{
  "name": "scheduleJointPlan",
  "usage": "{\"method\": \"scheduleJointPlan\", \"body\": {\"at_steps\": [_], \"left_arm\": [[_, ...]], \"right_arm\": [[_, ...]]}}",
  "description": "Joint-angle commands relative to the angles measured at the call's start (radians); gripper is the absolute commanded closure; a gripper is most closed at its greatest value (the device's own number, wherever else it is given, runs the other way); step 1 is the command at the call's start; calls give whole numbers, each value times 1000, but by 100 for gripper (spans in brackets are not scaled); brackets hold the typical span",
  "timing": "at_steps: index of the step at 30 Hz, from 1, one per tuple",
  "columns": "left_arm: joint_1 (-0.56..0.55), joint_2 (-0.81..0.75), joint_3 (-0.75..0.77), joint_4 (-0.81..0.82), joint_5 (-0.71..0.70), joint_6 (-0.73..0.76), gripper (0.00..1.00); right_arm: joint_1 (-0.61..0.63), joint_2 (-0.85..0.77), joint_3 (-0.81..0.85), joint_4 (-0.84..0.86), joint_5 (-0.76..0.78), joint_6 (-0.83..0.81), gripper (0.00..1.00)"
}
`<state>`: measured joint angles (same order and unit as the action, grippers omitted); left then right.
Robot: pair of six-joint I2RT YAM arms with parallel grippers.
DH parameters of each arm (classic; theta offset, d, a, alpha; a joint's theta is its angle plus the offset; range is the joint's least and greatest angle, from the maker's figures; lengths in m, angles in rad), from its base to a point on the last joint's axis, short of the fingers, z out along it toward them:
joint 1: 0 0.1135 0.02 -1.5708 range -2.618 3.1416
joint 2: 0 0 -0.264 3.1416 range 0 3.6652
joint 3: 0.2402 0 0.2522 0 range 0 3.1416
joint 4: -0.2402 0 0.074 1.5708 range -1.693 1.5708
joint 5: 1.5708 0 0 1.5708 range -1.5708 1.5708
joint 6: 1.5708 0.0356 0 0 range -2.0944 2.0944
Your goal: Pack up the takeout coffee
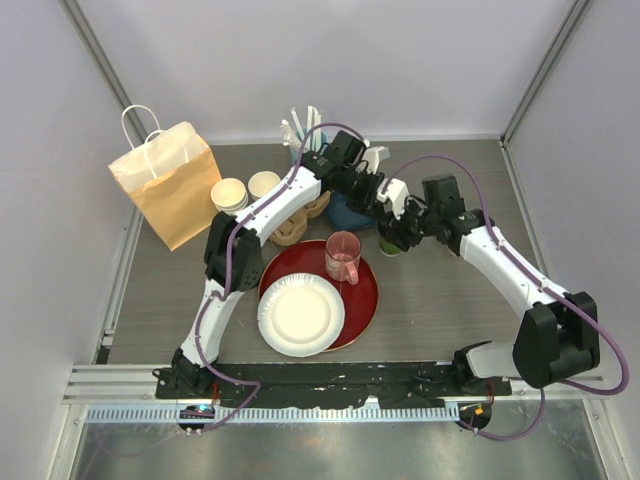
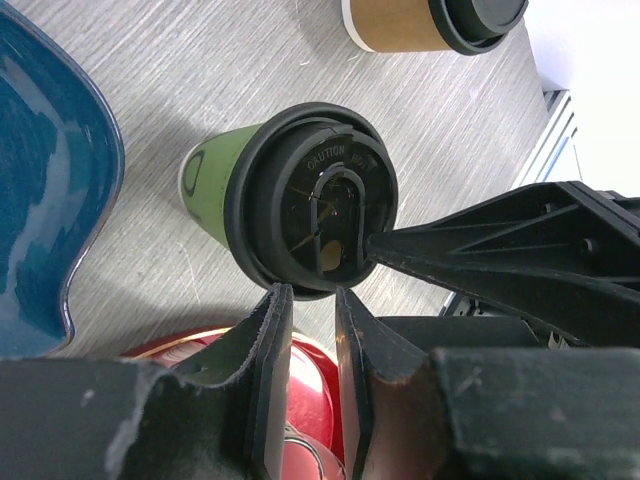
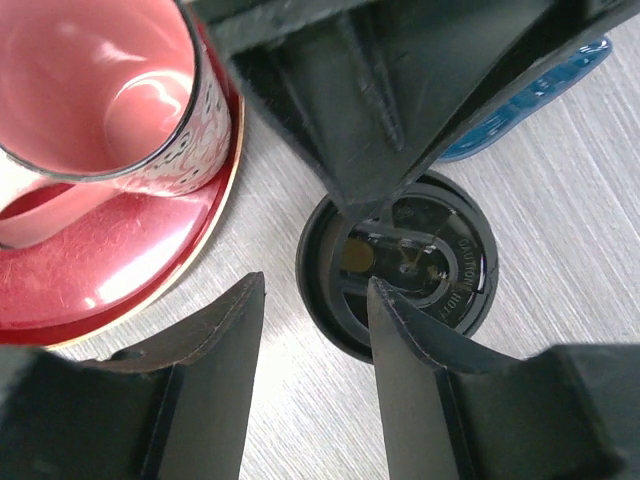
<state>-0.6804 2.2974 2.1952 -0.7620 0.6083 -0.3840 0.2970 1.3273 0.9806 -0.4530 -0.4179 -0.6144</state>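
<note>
Your left gripper (image 2: pixel 312 292): jaws a narrow slit apart, gripping nothing. Your right gripper (image 3: pixel 315 285): jaws spread, empty, one fingertip over the lid. Green cup (image 2: pixel 205 185): on the table, 12 o'clock of both grippers, 3 o'clock of red plate (image 1: pixel 368 295). Kraft cup (image 2: pixel 400 25): 1 o'clock beyond, apart.

green cup (image 2: pixel 210 185) 1 | brown cup (image 2: pixel 395 25) 1 (both lidded) | pink mug (image 1: pixel 343 258) 1 | paper bag (image 1: pixel 170 185) 1
</note>
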Motion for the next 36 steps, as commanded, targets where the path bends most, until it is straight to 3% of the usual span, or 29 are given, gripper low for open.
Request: {"method": "scheduleJointPlan", "body": {"at_steps": [1, 5, 7, 12, 14, 17, 21, 36], "left_arm": [[1, 19, 63, -11, -5, 8, 72], [2, 11, 66, -10, -19, 13, 71], [4, 8, 75, -16, -33, 25, 70], [4, -15, 84, -20, -64, 48, 65], [4, -19, 84, -17, -70, 50, 62], [2, -18, 80, -11, -71, 45, 60], [-5, -10, 66, -3, -71, 45, 59], [-19, 27, 69, 24, -79, 20, 55]], "right_arm": [[-1, 26, 98, 4, 25, 63, 48], [-1, 13, 135, 40, 33, 166, 47], [-1, -17, 147, 85, 56, 313, 47], [-19, -56, 185, 38, 412, 756, 44], [-83, -65, 165, -24, 447, 928, 48], [-146, -97, 77, -36, 430, 1047, 61], [-148, -108, 3, -21, 386, 1067, 64], [-151, -8, -25, 16, 334, 1072, 69]]}}
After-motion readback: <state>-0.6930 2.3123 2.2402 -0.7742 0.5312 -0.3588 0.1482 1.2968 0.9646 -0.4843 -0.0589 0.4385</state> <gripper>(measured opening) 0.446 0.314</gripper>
